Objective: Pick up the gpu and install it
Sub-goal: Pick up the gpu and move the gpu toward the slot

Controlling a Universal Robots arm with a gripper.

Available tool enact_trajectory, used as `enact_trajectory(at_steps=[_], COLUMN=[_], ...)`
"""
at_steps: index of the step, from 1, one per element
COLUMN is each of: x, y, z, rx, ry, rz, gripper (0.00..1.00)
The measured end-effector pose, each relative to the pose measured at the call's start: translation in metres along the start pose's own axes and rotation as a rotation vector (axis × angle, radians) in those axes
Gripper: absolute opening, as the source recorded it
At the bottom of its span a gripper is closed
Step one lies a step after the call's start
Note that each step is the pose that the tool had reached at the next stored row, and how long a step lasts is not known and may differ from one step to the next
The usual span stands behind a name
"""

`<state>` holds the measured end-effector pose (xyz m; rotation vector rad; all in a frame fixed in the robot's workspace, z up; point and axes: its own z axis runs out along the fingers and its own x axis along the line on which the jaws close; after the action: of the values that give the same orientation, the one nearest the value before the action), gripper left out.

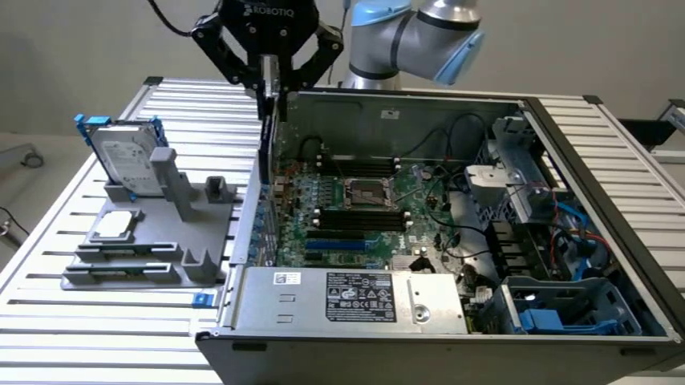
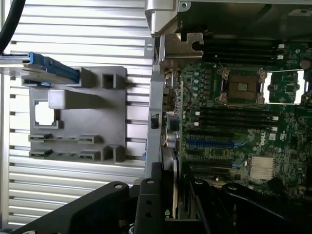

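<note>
The gpu (image 1: 274, 95) hangs edge-on as a thin upright card with a silver bracket, and my gripper (image 1: 273, 80) is shut on it from above. It sits over the wall of the open computer case (image 1: 407, 98) on the exterior view's left, near that wall's far end. In the wrist view the gpu (image 2: 171, 130) runs out from between my black fingers (image 2: 148, 195), right along the case wall and above the motherboard (image 2: 234, 126). A blue expansion slot (image 2: 209, 144) lies just beside the card's line. The card's lower edge is above the board, not seated.
A grey holder (image 1: 150, 241) stands on the slatted table (image 1: 64, 337) at the exterior view's left, with a silver hard drive on blue rails (image 1: 123, 156) and a flat square chip (image 1: 115, 224). The power supply (image 1: 364, 297) fills the case's near side; cables and drive bays (image 1: 557, 241) crowd its right.
</note>
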<state>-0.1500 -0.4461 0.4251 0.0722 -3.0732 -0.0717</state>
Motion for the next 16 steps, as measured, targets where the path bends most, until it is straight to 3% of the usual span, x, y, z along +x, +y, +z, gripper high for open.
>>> enact_trajectory(at_steps=[16], x=[-0.074], y=[-0.0042], z=[0.0219], rx=[0.0023], ry=[0.0006], rz=[0.000], gripper=[0.27])
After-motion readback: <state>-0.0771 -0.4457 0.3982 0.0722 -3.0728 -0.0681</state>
